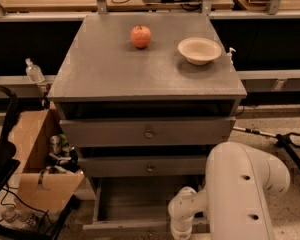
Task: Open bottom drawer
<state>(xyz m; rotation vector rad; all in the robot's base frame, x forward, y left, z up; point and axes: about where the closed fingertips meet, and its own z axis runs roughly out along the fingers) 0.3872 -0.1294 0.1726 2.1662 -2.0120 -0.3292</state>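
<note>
A bulky, smooth white arm [242,194], rounded at its upper end, bears two small dark holes on its flank and narrows to a smaller rounded white joint [182,218]. The gripper lies below the frame's bottom edge, out of view.

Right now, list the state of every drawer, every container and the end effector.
bottom drawer: pulled out, open
middle drawer: shut
top drawer: shut
bowl: upright
cardboard box: open on top
end effector: low, at the bottom drawer's front edge
</note>
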